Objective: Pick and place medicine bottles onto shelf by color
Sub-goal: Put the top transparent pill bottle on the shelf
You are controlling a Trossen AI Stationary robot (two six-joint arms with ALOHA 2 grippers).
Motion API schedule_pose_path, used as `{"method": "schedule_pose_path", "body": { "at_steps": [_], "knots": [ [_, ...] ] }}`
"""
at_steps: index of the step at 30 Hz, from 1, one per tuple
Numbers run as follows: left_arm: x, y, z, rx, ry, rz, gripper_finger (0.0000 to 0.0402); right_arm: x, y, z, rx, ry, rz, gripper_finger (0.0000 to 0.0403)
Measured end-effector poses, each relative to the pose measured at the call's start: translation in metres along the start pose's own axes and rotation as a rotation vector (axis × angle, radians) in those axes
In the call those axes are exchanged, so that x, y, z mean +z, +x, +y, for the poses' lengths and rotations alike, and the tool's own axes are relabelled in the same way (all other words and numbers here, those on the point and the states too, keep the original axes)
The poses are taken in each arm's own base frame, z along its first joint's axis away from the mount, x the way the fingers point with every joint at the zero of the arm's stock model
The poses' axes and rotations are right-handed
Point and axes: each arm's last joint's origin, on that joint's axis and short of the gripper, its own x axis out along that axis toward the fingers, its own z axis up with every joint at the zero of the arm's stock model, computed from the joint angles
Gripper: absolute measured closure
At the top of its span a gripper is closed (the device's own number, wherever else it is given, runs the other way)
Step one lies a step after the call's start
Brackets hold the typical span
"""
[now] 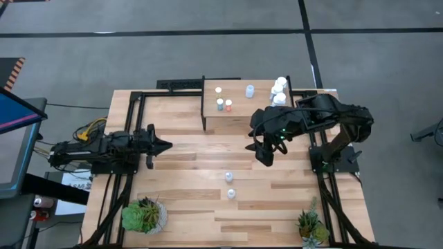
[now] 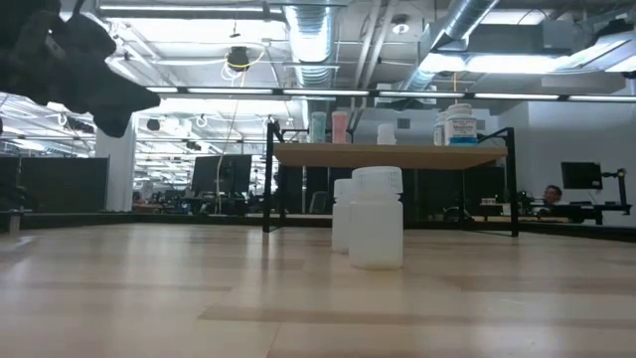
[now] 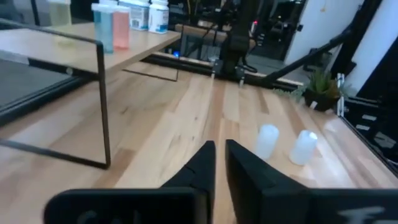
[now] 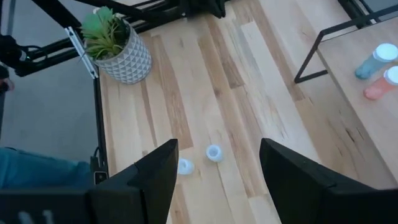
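Two small pale bottles with white caps [image 1: 228, 177] [image 1: 231, 194] stand upright on the wooden table, also seen in the low view [image 2: 378, 219] and the right wrist view [image 4: 214, 152]. The shelf [image 1: 239, 117] stands at the far side and carries a blue bottle [image 1: 221, 104], an orange one [image 1: 228, 105], a pale blue one [image 1: 250, 90], a small white-capped one [image 1: 218, 90] and larger white ones [image 1: 279, 92]. My right gripper [image 1: 266, 149] is open and empty, above the table between the shelf and the two bottles. My left gripper [image 1: 166, 145] is shut and empty at the left.
A potted plant [image 1: 144, 214] stands at the near left corner and another [image 1: 311, 227] at the near right. The shelf's thin black legs [image 3: 102, 106] stand on the table. Black frame rails [image 1: 128, 111] run along the table's sides.
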Motion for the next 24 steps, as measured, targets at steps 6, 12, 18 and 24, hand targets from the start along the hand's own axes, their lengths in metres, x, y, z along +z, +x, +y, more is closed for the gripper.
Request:
{"method": "schedule_pose_path", "body": {
  "at_steps": [6,12,18,24],
  "knots": [
    [0.000,0.000,0.000,-0.006,0.099,0.006,0.0309,0.004,0.027,0.004,-0.030,-0.020,0.046,0.0154],
    [-0.001,0.000,0.000,-0.004,0.048,0.007,0.0234,0.003,0.064,0.010,-0.070,-0.133,0.136,0.0154],
    [-0.001,0.000,0.000,-0.004,0.047,0.009,0.0208,-0.010,0.092,0.011,-0.169,-0.246,0.300,0.0154],
    [-0.001,0.000,0.000,-0.004,0.044,0.009,0.0207,-0.015,0.102,0.022,-0.201,-0.334,0.272,0.0154]
  ]
}}
